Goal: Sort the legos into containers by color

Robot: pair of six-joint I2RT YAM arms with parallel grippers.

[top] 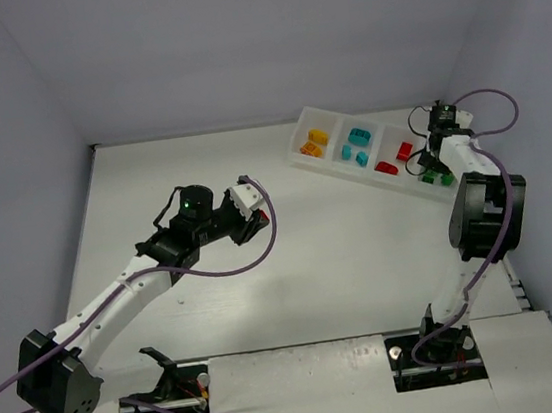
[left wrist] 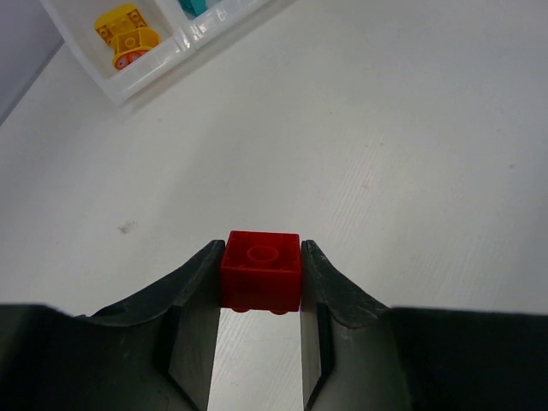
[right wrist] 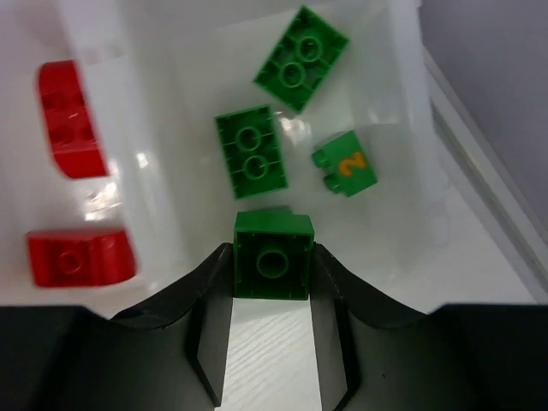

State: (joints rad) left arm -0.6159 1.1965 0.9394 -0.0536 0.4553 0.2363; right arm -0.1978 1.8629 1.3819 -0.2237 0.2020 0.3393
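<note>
Overhead view: the left arm (top: 116,302) runs from its base at the near left edge up and away to a raised elbow, then bends rightward. Its wrist lies roughly level over the middle of the table (top: 293,265). The left gripper (top: 249,220) points toward the tray (top: 302,156) and is well apart from it.

Left wrist view: the left gripper (left wrist: 261,253) is closed narrowly on a red brick (left wrist: 261,272), one finger pressed to each side, over bare tabletop. The brick is well clear of the table. A corner of the tray shows at upper left, holding yellow-orange bricks (left wrist: 128,34).

Overhead view: the right arm (top: 485,211) rises from its base to a high elbow, and its forearm reaches away to the tray's right end. The right gripper (top: 431,155) points downward there.

Right wrist view: the right gripper (right wrist: 272,255) clamps a green brick (right wrist: 272,267) at the near edge of the end compartment (right wrist: 402,205). Three loose green bricks (right wrist: 251,151) lie in that compartment, one of them marked with an orange "2". The neighbouring compartment to the left holds two red bricks (right wrist: 70,120).

Overhead view: the tray's four compartments read, left to right, yellow-orange, teal, red and green.
</note>
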